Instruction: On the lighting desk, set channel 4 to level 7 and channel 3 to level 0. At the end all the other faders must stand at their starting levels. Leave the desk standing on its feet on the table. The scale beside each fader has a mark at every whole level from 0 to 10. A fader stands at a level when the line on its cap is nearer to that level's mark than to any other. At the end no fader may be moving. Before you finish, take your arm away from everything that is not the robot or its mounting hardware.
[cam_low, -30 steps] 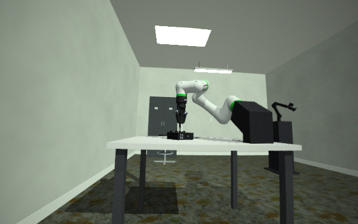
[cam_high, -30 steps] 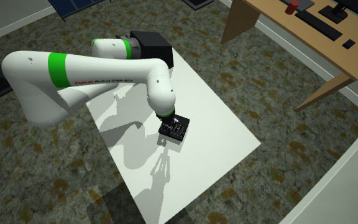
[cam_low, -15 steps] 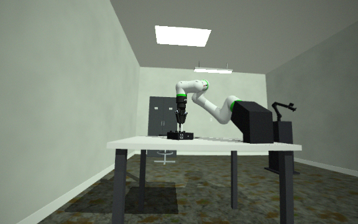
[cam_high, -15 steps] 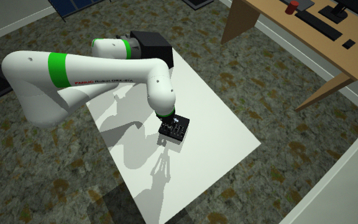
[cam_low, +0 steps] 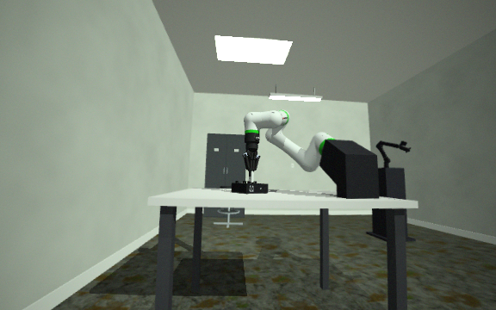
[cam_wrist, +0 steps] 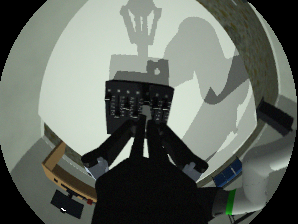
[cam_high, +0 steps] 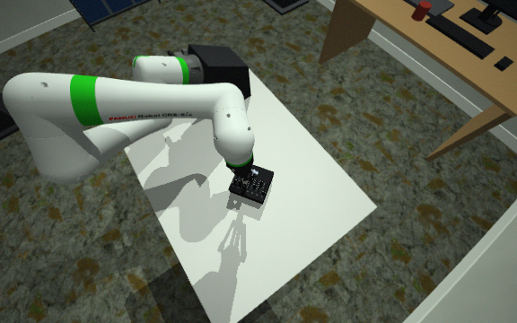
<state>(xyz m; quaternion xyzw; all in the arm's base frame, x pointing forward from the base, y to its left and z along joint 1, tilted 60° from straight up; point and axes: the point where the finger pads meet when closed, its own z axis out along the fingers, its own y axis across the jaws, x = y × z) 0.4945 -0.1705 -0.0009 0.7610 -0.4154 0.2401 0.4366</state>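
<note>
The lighting desk [cam_high: 258,187] [cam_low: 258,188] [cam_wrist: 121,103] is a small black box standing on the white table [cam_high: 312,179] [cam_low: 282,200]. Its top carries several faders with scales; their levels are too small to read. My gripper [cam_high: 241,180] [cam_low: 251,177] [cam_wrist: 145,110] is shut, with the fingers pressed together and pointing straight down. The fingertips are right at the desk's top, over the middle faders in the wrist view. I cannot tell which fader cap they touch.
The arm's black base block [cam_high: 220,67] [cam_low: 349,168] stands at the table's far end. A wooden desk [cam_high: 442,49] with a keyboard and a red cup stands off to the right of the table. A dark cabinet [cam_low: 224,164] stands at the back wall.
</note>
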